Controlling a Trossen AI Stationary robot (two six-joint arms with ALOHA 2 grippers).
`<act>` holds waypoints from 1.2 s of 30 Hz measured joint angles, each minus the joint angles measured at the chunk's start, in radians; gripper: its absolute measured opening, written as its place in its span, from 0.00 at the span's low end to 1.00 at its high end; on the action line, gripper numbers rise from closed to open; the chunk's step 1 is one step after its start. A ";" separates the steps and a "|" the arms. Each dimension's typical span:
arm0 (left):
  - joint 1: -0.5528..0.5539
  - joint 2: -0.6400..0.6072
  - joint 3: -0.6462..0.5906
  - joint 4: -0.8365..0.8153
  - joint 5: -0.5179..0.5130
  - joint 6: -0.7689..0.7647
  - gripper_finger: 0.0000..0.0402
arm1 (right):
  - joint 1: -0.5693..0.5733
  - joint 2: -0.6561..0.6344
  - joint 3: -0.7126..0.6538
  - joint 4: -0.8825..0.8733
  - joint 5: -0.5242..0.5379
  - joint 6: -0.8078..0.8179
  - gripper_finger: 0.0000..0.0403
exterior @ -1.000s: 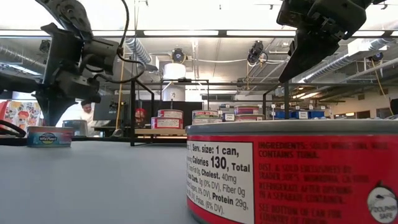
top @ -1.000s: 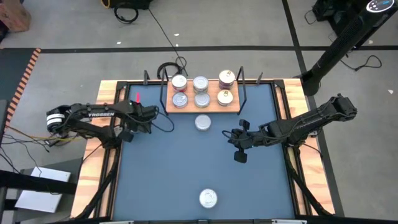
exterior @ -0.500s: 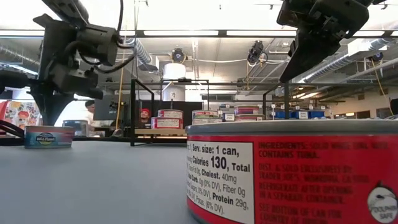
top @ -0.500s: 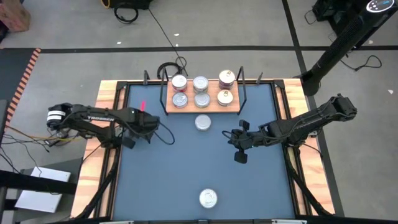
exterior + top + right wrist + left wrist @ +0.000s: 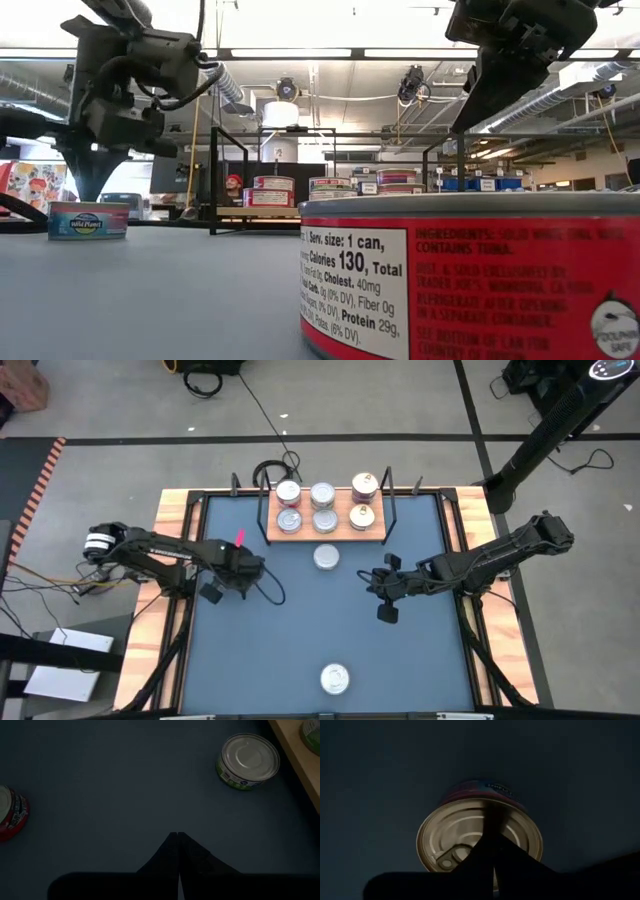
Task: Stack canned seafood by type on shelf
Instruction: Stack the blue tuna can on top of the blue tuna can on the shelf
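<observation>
Seen from above: blue table [image 5: 300, 640] w/ a wooden shelf [image 5: 326, 526] at the far edge, six tins on it in three pairs: two at left [image 5: 288, 506], two in the middle [image 5: 323, 507], two gold-lidded at right [image 5: 362, 501].

Three tins are off the shelf. One silver-lidded tin [image 5: 326, 558] sits just in front of the shelf. One red-label tin [image 5: 335, 679] sits at the near edge, well apart from the rest. The third, a pale blue-and-pink label tin [image 5: 88, 220], is under the left arm.

Change over the last sec: the left gripper [image 5: 246, 568] has swung in from the table's left side toward the middle, and in the low view the tin below it has slid along too. Its fingers are pressed together, nothing between them; the wrist view shows the tips over the tin's gold lid [image 5: 480, 842]. Looks like it's nudging that tin toward the middle of the table, not lifting it.

Right gripper [image 5: 384, 588] hangs over the table's right half, also pinched closed and empty, unmoved.

Task approx two-thirds done.
</observation>
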State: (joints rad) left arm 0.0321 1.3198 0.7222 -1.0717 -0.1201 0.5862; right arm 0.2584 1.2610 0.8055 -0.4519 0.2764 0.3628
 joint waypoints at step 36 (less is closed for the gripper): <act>-0.026 0.093 0.036 0.074 0.243 -0.139 0.01 | 0.001 0.000 0.000 -0.020 -0.017 0.004 0.02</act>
State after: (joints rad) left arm 0.0056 1.4128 0.7586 -0.9973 0.1228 0.4477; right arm 0.2596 1.2610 0.8055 -0.4724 0.2597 0.3668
